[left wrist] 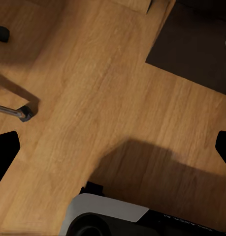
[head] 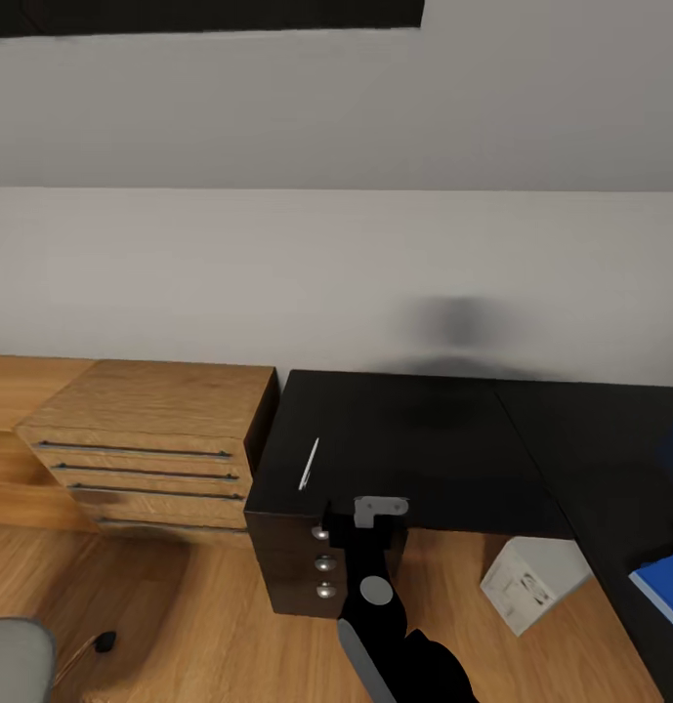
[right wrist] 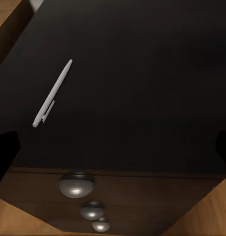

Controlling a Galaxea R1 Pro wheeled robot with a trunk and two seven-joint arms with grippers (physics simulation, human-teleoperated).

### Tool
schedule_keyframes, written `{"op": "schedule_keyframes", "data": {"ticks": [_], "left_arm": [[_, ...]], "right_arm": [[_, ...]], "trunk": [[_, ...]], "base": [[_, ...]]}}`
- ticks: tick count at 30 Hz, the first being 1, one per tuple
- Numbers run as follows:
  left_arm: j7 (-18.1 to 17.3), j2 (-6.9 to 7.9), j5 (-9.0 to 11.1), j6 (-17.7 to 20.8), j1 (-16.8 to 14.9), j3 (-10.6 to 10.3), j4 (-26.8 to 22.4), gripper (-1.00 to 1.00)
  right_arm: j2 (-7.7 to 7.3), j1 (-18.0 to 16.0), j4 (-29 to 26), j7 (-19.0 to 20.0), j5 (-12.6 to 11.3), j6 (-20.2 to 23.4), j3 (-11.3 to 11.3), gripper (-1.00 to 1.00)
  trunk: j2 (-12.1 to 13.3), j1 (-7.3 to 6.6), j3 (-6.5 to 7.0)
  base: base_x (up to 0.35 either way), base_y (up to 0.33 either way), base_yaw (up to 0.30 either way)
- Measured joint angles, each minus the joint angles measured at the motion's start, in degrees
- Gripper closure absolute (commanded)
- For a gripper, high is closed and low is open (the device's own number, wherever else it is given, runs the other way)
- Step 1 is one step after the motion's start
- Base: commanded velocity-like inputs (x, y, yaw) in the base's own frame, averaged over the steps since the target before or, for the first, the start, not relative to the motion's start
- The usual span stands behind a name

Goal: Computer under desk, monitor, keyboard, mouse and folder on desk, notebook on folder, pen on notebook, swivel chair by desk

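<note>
I hold my right arm's fingers (head: 367, 517) over the front edge of the black worktop (head: 424, 459), just above the drawers with the round silver knobs (head: 325, 563). In the right wrist view the two dark finger tips sit far out at the sides, so the fingers are spread wide with nothing between them. My left arm's fingers (left wrist: 113, 147) are spread too, and point down at the wooden floor (left wrist: 93, 88).

The pen (head: 309, 464) lies flat on the worktop, near its left end and close to the front edge, a little to the left of my right fingers. The blue folder (head: 668, 586) peeks in at the far right, on the other part of the worktop. The white computer (head: 526, 584) sits underneath. A bit of the grey swivel chair (head: 14, 659) shows at the lower left.

I think the pen is what I grab next. It is very thin and lies flat, so my fingers could slide over it. They could also push it, and it could roll off the near edge onto the floor. If I go down too hard, my fingers bang the worktop.
</note>
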Motion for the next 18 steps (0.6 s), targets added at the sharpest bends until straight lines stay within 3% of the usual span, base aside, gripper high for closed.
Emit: {"op": "schedule_keyframes", "data": {"ticks": [4, 5, 6, 12, 18], "left_arm": [[0.0, 0.0, 0.0, 0.0, 0.0, 0.0, 0.0, -1.0], [0.0, 0.0, 0.1, 0.0, 0.0, 0.0, 0.0, -1.0], [0.0, 0.0, 0.1, 0.0, 0.0, 0.0, 0.0, -1.0], [0.0, 0.0, 0.2, 0.0, 0.0, 0.0, 0.0, -1.0], [0.0, 0.0, 0.2, 0.0, 0.0, 0.0, 0.0, -1.0]], "right_arm": [[0.0, 0.0, -0.1, 0.0, 0.4, 0.0, 0.4, -1.0], [0.0, 0.0, 0.0, -0.1, 1.9, 0.0, 2.9, -1.0], [0.0, 0.0, 0.0, -0.1, 2.2, 0.0, 3.3, -1.0], [0.0, 0.0, -0.2, 0.0, 3.4, 0.0, 4.3, -1.0], [0.0, 0.0, -0.2, 0.0, 3.6, 0.0, 4.8, -1.0]], "trunk": [[0.0, 0.0, -0.1], [0.0, 0.0, -0.1], [0.0, 0.0, -0.11], [0.0, 0.0, -0.11], [0.0, 0.0, -0.12]], "base": [[0.0, 0.0, 0.09], [0.0, 0.0, 0.015], [0.0, 0.0, 0.012], [0.0, 0.0, 0.026], [0.0, 0.0, 0.172]]}}
